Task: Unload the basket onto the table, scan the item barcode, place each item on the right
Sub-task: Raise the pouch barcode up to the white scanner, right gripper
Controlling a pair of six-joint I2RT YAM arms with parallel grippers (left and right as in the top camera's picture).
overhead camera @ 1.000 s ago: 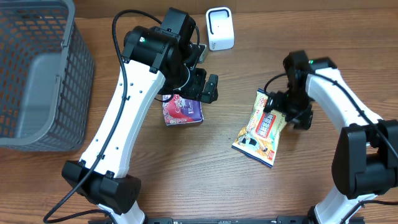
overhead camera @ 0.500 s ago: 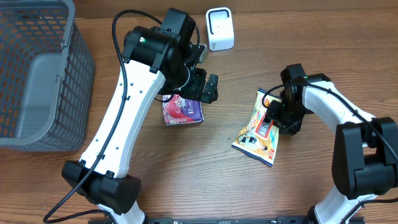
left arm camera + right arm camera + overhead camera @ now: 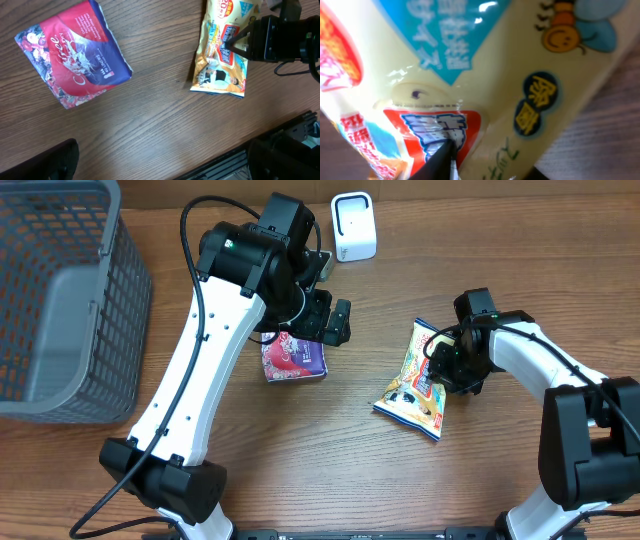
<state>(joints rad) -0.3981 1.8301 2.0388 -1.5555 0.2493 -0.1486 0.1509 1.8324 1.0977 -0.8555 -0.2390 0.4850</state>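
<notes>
**Item.** The yellow snack packet [image 3: 413, 381] lies printed face up on the table [image 3: 300, 470]. It sits directly under the right gripper [image 3: 447, 368], and most of its length runs out from the jaws to their left and back toward the arm bases. No barcode shows on the upper face, so it is probably on the underside.

**Right pincer.** The jaws are drawn narrow and pinch a raised fold of film. In the wrist view one dark fingertip [image 3: 439, 161] bites into the print.

**Step in hand (judgement).** The job now is to secure the pinch, then lift.
- Check that the jaws hold more than a skin of film before raising.
- Lift straight and slowly, since a limp packet will droop and swing.
- Turn the hidden face toward the white scanner [image 3: 353, 226], which stands well away, left of this pincer and farther from the bases.
- Present the film flat, because glossy wrinkles could spoil the read.

**Pose.** The right arm comes in from the right with the elbow bent and the wrist pitched down onto the packet. The left gripper [image 3: 328, 321] has its jaws spread wide and empty. It hangs above a red-and-purple pouch [image 3: 294, 358], well apart from the packet.
</notes>
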